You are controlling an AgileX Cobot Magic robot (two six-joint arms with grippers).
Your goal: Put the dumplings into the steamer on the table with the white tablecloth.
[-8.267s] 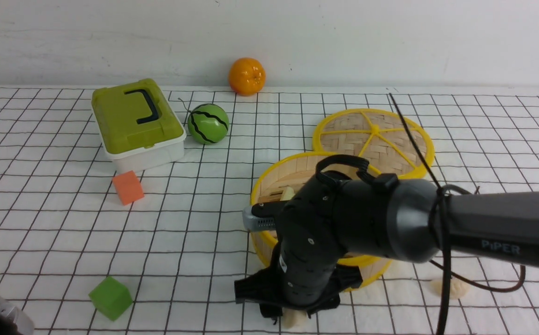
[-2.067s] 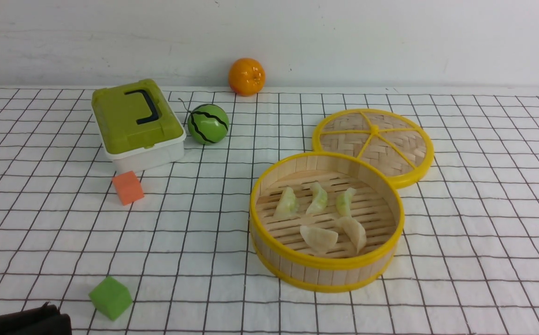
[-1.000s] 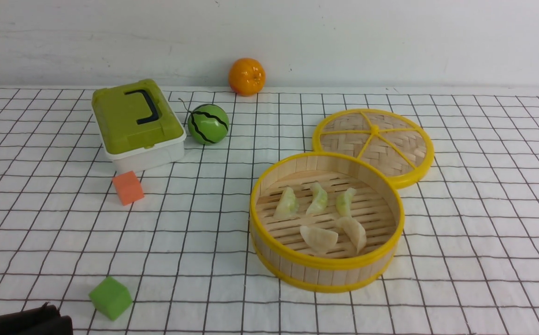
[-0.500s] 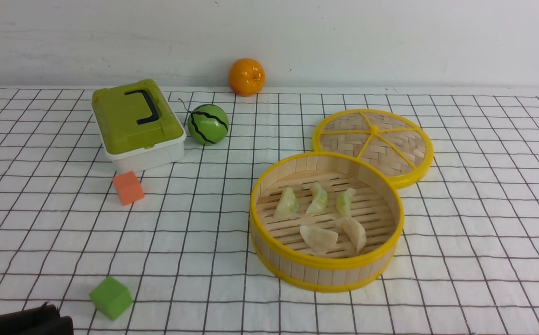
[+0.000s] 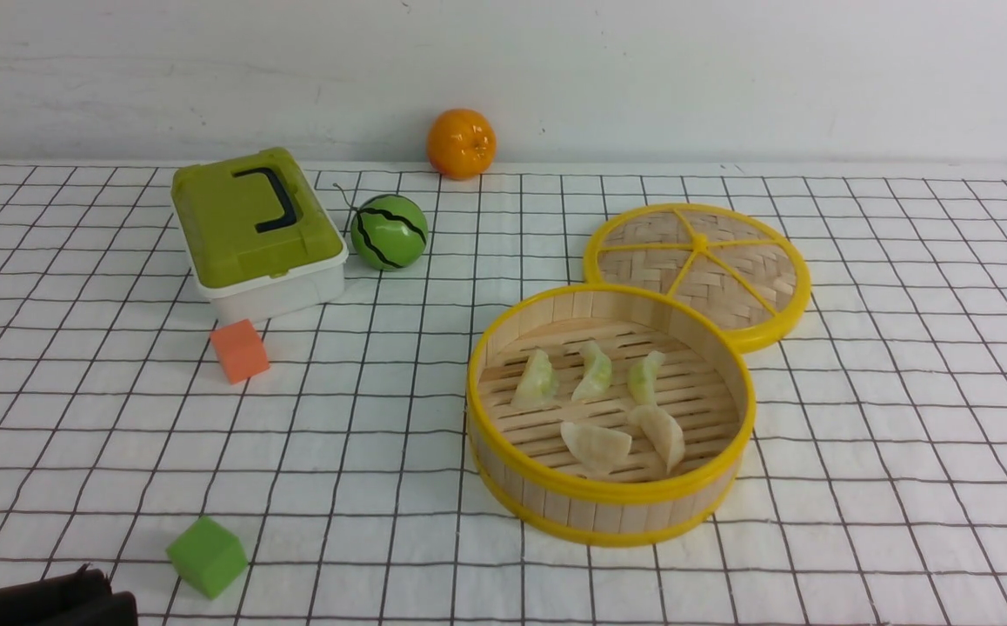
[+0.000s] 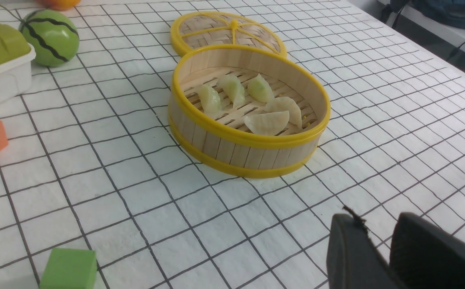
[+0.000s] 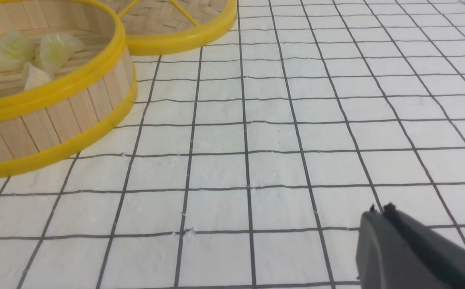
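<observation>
The steamer [image 5: 610, 509] stands on the table's white tablecloth [image 5: 382, 417], right of the middle. Five dumplings lie on its slatted floor: three pale green ones [image 5: 595, 369] in a row at the back and two cream-white ones [image 5: 596, 445] in front. They also show in the left wrist view [image 6: 266, 122]. My left gripper [image 6: 377, 224] hovers over bare cloth at the front left, empty, with a narrow gap between its tips. My right gripper [image 7: 379, 210] is shut and empty over bare cloth on the steamer's other side; it is out of the front view.
The flat woven disc [image 5: 697, 271] lies behind the steamer, touching it. A green-lidded box [image 5: 256, 230], a watermelon ball [image 5: 389, 231] and an orange [image 5: 461, 143] stand at the back left. An orange cube [image 5: 239, 349] and a green cube [image 5: 206, 556] lie at the left.
About eight seconds ago my right arm hung over the steamer and two cream dumplings lay on the cloth in front. The arm has withdrawn and both lie inside. Nothing moved in the last second.
</observation>
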